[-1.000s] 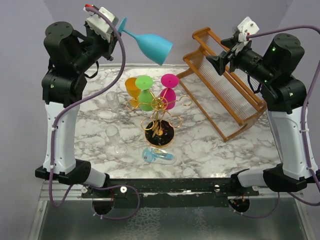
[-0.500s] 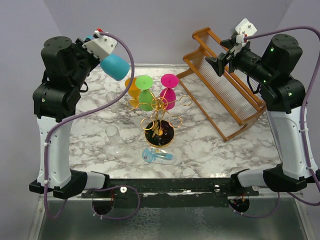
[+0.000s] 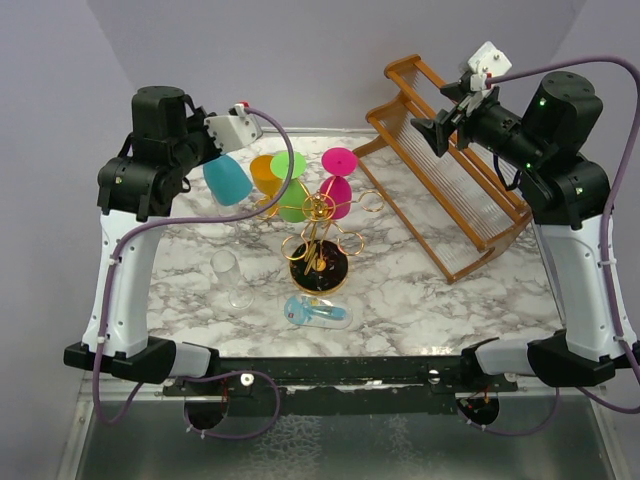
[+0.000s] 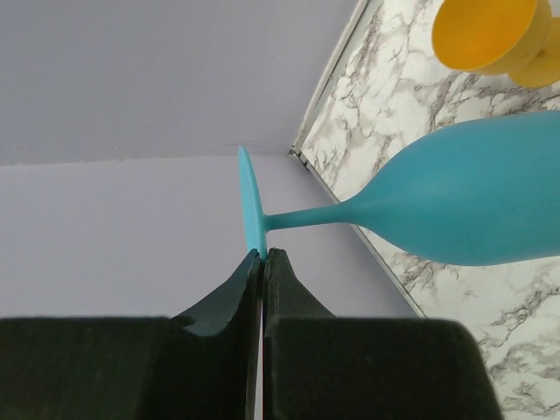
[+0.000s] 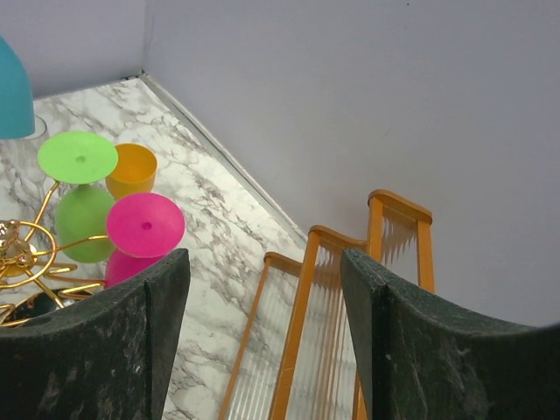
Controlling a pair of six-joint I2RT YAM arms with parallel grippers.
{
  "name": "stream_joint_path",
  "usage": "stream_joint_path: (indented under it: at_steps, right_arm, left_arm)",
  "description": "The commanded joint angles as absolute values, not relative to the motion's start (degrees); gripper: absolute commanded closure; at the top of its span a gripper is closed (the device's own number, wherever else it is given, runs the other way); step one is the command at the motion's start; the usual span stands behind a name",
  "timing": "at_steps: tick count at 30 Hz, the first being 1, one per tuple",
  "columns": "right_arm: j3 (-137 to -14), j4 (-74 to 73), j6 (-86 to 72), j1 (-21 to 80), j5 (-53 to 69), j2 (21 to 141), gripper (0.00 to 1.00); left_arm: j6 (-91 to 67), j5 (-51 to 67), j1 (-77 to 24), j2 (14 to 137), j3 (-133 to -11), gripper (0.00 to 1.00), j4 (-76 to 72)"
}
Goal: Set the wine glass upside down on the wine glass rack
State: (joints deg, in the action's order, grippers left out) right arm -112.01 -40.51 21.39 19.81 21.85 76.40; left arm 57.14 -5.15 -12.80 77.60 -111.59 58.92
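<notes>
Clenched on the thin rim of the foot, the left gripper (image 4: 263, 262) carries the blue wine glass (image 4: 472, 206) in the air over the far left of the table (image 3: 420, 290), fingertips pressed together with only that edge between them. From the claw the glass's long axis runs down and away through the stem to the bowl, tilted rather than plumb, mouth toward the marble. The wine glass rack (image 3: 318, 225) stands to the right of the bowl, with the orange glass (image 3: 265, 172) between them and the green glass (image 3: 289, 165) and pink glass (image 3: 339, 160) behind. Its empty loops (image 3: 371, 201) are on the near and right sides, so I judge the bowl must swing round the orange one. The left arm is nearer. The right gripper (image 5: 262, 332) hangs released and empty over the wooden rack (image 3: 450, 190). Only the left wrist view shows how slight the grip is, and the gap between blue bowl and orange glass. The top and right wrist views show the loops.
</notes>
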Motion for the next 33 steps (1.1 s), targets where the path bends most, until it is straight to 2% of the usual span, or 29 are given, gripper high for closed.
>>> stream_joint_path:
  at_steps: [1,18,33]
  right_arm:
    - [-111.5,-41.0,22.4,19.7,20.2,75.1,0.31]
    - [-109.9,-40.6,22.9,19.5,19.8,74.1,0.3]
    - [-109.6,-40.6,22.9,19.2,20.8,74.2,0.3]
  left_arm:
    - [61.3,1.2,-12.8,77.7,-111.8,1.0,60.6]
    - [63.6,10.1,-16.9,78.2,-108.5,1.0,64.2]
    - [66.7,11.7,-21.9,78.5,-105.5,1.0,63.8]
